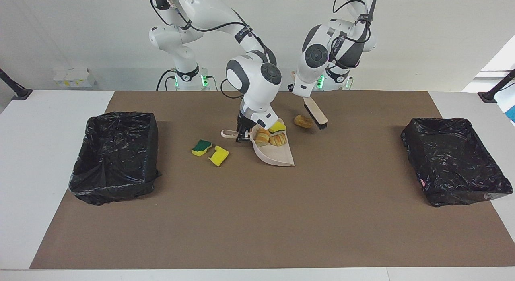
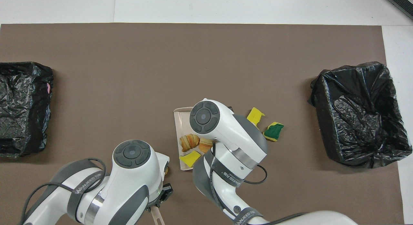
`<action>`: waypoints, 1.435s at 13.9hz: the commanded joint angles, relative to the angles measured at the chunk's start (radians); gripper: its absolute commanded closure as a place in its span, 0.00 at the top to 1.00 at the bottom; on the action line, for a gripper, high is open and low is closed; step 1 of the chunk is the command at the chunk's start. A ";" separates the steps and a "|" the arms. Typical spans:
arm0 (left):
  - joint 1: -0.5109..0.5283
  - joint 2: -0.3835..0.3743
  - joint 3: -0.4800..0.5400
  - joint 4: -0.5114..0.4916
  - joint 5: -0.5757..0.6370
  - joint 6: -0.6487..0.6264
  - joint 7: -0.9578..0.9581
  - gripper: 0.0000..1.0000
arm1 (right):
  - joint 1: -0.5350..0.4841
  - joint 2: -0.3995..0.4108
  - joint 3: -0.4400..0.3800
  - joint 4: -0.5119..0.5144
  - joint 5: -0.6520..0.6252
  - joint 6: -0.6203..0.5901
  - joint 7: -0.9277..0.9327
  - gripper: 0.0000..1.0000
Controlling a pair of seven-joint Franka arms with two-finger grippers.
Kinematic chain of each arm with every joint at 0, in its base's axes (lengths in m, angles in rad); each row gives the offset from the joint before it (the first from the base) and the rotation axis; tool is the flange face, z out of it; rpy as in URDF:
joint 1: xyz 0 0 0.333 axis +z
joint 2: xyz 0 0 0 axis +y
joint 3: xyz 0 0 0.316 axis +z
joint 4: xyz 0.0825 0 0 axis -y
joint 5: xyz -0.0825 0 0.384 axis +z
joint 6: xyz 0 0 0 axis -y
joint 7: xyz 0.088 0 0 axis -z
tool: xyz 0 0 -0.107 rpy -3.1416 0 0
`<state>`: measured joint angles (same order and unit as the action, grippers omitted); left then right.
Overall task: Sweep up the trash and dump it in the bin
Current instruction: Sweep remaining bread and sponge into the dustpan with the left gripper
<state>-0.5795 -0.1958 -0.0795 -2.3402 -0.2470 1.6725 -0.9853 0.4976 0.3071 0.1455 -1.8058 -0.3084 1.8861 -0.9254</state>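
Note:
My right gripper (image 1: 243,134) is shut on the handle of the beige dustpan (image 1: 278,156), which is held above the brown mat. In the pan lie two croissant pieces (image 1: 277,139) and a yellow sponge chunk (image 1: 277,127); the overhead view shows the croissant pieces (image 2: 189,142) and the sponge chunk (image 2: 190,158) in the pan (image 2: 181,119). A green-topped sponge (image 1: 201,147) and a yellow sponge (image 1: 218,155) lie on the mat beside the pan, toward the right arm's end. My left gripper (image 1: 304,96) is shut on the beige brush (image 1: 316,114), its black bristles next to a bread piece (image 1: 303,121).
Two bins lined with black bags stand on the mat, one at the right arm's end (image 1: 116,158) and one at the left arm's end (image 1: 454,162). In the overhead view the arms hide the dustpan handle and most of the brush.

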 commanded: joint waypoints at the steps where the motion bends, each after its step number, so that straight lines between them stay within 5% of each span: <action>1: -0.031 -0.054 0.004 -0.082 0.014 0.065 -0.075 0.00 | 0.010 -0.062 0.003 -0.089 0.000 0.030 -0.032 0.00; 6: -0.037 0.048 0.003 -0.094 -0.020 0.309 -0.027 0.00 | 0.009 -0.060 0.003 -0.095 0.000 0.027 -0.024 0.00; 10: -0.033 0.154 0.003 0.018 -0.081 0.450 0.031 0.00 | -0.002 -0.054 0.003 -0.093 0.000 0.030 -0.024 0.00; 20: -0.052 0.232 0.000 0.119 -0.132 0.610 0.235 0.00 | -0.074 -0.031 0.003 -0.104 0.020 0.148 -0.033 0.00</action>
<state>-0.6122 0.0010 -0.0900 -2.2692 -0.3511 2.2734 -0.8114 0.4486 0.2760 0.1428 -1.8902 -0.3061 1.9731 -0.9429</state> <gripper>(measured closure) 0.736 0.678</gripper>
